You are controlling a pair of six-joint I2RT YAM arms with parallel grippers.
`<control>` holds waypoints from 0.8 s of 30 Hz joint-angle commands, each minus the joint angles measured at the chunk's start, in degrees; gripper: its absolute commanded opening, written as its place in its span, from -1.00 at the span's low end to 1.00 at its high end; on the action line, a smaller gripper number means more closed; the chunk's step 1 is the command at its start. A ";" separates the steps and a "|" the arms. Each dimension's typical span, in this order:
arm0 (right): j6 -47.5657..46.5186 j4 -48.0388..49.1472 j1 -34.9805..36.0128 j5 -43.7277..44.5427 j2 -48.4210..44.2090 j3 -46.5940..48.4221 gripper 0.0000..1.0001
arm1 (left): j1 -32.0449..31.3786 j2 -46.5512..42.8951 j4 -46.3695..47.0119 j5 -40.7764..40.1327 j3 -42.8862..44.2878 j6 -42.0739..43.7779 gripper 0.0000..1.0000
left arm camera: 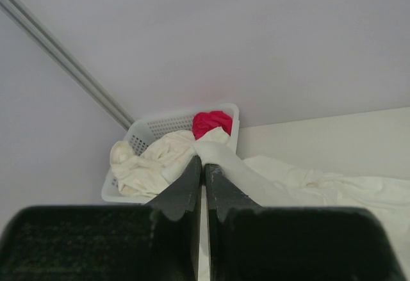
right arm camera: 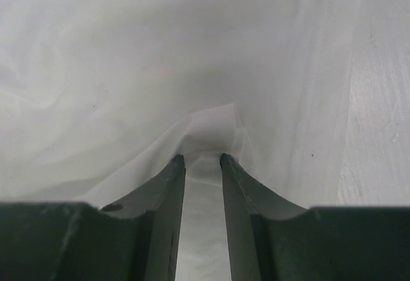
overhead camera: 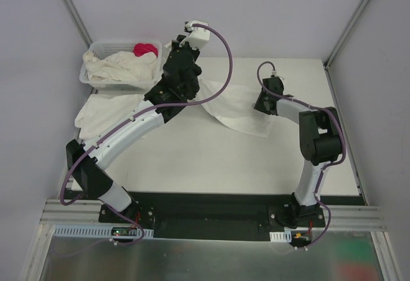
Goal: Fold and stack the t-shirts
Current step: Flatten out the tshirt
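A white t-shirt (overhead camera: 238,111) stretches across the back of the table between both grippers. My left gripper (overhead camera: 174,49) is raised near the basket, shut on a fold of this shirt (left arm camera: 288,182), its tips (left arm camera: 204,160) pinching the cloth. My right gripper (overhead camera: 261,105) is low on the shirt's right part. In the right wrist view its jaws (right arm camera: 202,159) stand apart, with a slack ridge of the shirt (right arm camera: 128,70) lying between the fingertips. Another t-shirt (overhead camera: 102,111) lies on the table at the left. More cream t-shirts (overhead camera: 122,66) are heaped in the basket.
A white lattice basket (overhead camera: 96,81) stands at the back left corner, with a pink-red cloth (overhead camera: 146,48) in it beside the cream shirts. The same basket (left arm camera: 154,126) and cloth (left arm camera: 213,123) show beyond the left fingers. Walls close the table on three sides.
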 commanded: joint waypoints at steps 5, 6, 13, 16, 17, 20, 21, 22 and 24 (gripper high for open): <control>-0.50 -1.16 -1.15 1.90 -4.78 -3.59 -0.35 | 0.43 -2.13 2.83 0.01 -0.43 -1.20 -1.00; -0.15 -1.16 -1.15 1.99 -4.78 -3.68 -0.36 | 0.35 -2.13 2.83 0.10 -0.43 -1.20 -1.00; 0.90 0.15 -1.23 1.90 -4.70 -4.47 -0.46 | 0.52 -1.96 3.53 -0.08 -0.61 -0.24 -1.00; 0.99 0.33 -1.15 1.99 -3.99 -4.21 -0.49 | 0.52 -1.96 3.80 -0.25 -0.61 0.12 -1.00; 0.99 0.42 -1.23 1.99 -3.91 -4.03 -0.47 | 0.52 -2.04 3.88 -0.34 -0.69 0.29 -1.00; 0.56 0.33 -1.15 1.99 -2.77 -2.54 -0.41 | 0.43 -2.48 3.88 -0.60 -0.87 0.29 -1.00; 0.38 0.16 -1.15 1.99 -2.50 -2.02 -0.39 | 0.52 -2.57 3.88 -0.61 -0.96 0.29 -1.00; 0.12 -0.54 -1.23 1.90 -1.89 -0.62 -0.39 | 0.52 -2.66 3.97 -0.69 -1.22 0.38 -1.00; 0.03 -0.81 -1.23 1.99 -1.44 0.44 -0.35 | 0.52 -3.01 4.15 -1.04 -1.57 0.38 -1.00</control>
